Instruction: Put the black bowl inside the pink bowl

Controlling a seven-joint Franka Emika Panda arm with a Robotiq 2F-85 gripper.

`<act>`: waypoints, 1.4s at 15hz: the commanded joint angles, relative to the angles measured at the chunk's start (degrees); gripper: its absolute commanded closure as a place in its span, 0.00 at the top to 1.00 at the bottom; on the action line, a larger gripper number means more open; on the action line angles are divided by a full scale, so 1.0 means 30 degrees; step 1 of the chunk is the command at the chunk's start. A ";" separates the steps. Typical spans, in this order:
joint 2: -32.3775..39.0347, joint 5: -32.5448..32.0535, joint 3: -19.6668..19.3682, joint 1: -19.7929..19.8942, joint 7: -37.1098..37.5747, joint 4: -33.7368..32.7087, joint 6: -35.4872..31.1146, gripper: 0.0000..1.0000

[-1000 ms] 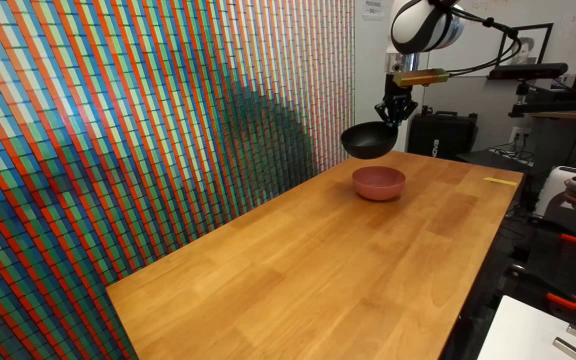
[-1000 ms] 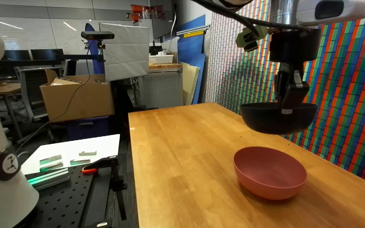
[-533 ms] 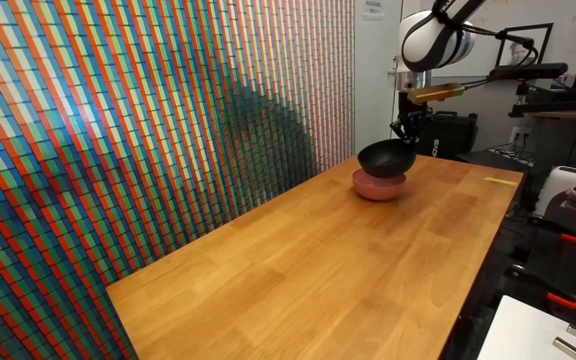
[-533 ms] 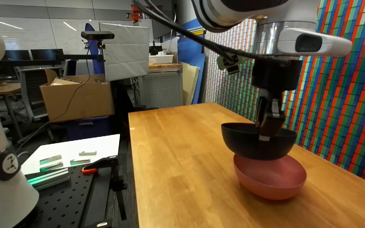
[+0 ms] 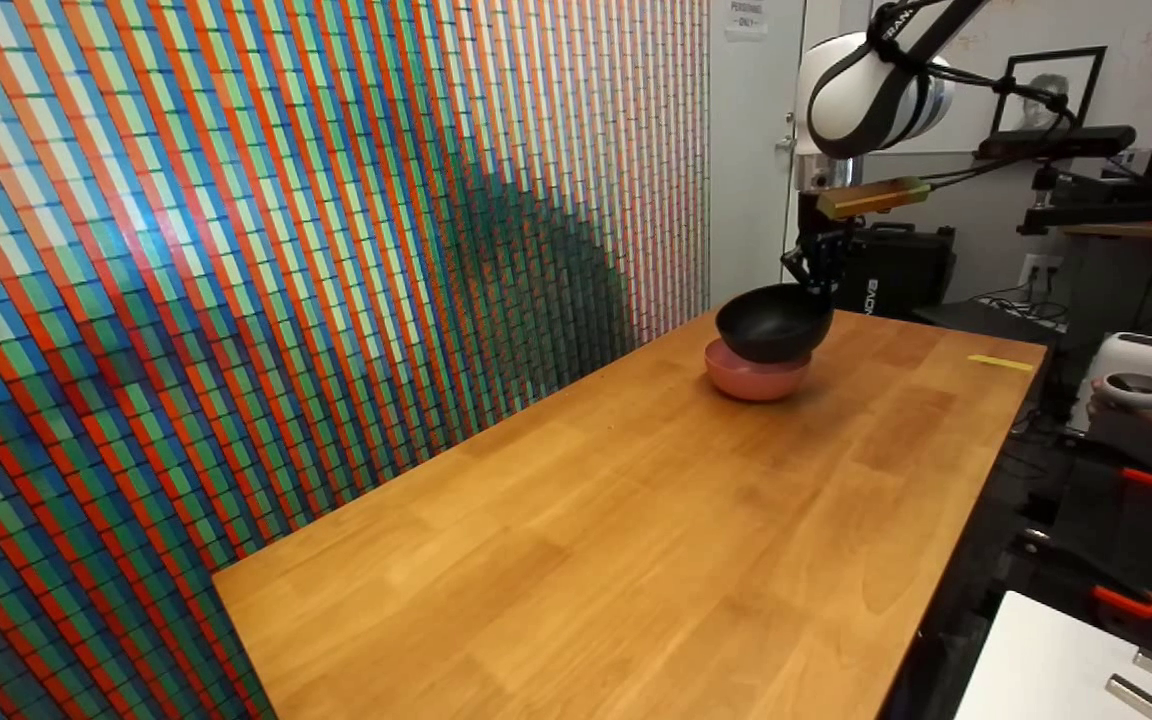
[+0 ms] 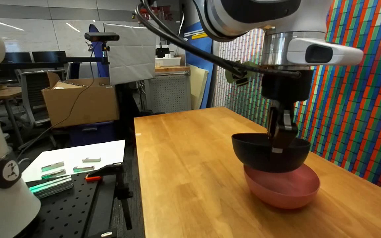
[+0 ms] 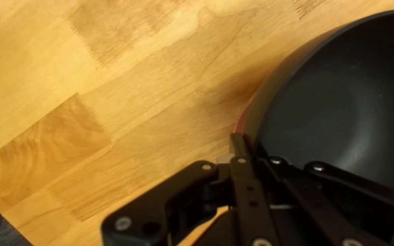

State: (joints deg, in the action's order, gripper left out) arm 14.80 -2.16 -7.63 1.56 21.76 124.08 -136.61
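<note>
Black two-finger gripper (image 7: 249, 147) is pointing down off the white-and-black robot arm (image 5: 848, 95), holding the deep round black bowl (image 5: 772, 325) by its rim. Fingers (image 7: 245, 177) are pinching the bowl wall: one is sitting outside, one inside, w/ the rim caught b/w them.

Black bowl is being held over the shallow round salmon-pink bowl (image 6: 284, 190), off-centre. Its rim is slanting a bit in both exterior views & is sitting well above the pink one's rim; its btm is overlapping the mouth of the pink bowl. Can't tell from here if the 2 are touching or whether the btm is dipping in.

Pink bowl is standing upright on the light-brown wooden tabletop (image 6: 184, 185). In the wrist view, black bowl is filling the RHS, & a thin reddish sliver of pink bowl is peeking out by the outer fingertip.

Misc: short yellow strip (image 5: 1000, 362) is lying flat on the tabletop nr its edge. Red-blue-green striped wall panel (image 5: 336, 250) is running along the tabletop's side. Bkgd: open brown cardboard box (image 6: 81, 104) is sitting on a dark-blue bin (image 6: 93, 134); black hard case (image 5: 901, 270) is standing past the tabletop's end.
</note>
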 commanded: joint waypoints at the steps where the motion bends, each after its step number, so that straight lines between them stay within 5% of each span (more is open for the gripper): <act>1: 0.0567 -0.0363 -0.0068 -0.0113 0.0330 -0.0665 -0.0841 0.01; 5: 0.1199 -0.0171 -0.0151 -0.0110 0.0486 -0.1204 -0.1083 0.01; 6: 0.1335 -0.0104 -0.0160 -0.0105 0.0532 -0.1395 -0.0980 0.29; 8: 0.1490 0.0004 -0.0131 -0.0127 0.0579 -0.1623 -0.1002 0.36; 16: -0.0562 0.2250 0.0922 0.0089 -0.0640 -0.2372 0.1240 0.98; 21: -0.3452 0.3315 0.1738 -0.0014 -0.2474 -0.3201 0.5631 1.00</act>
State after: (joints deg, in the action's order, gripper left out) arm 10.00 5.85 -3.38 1.34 18.43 115.62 -127.42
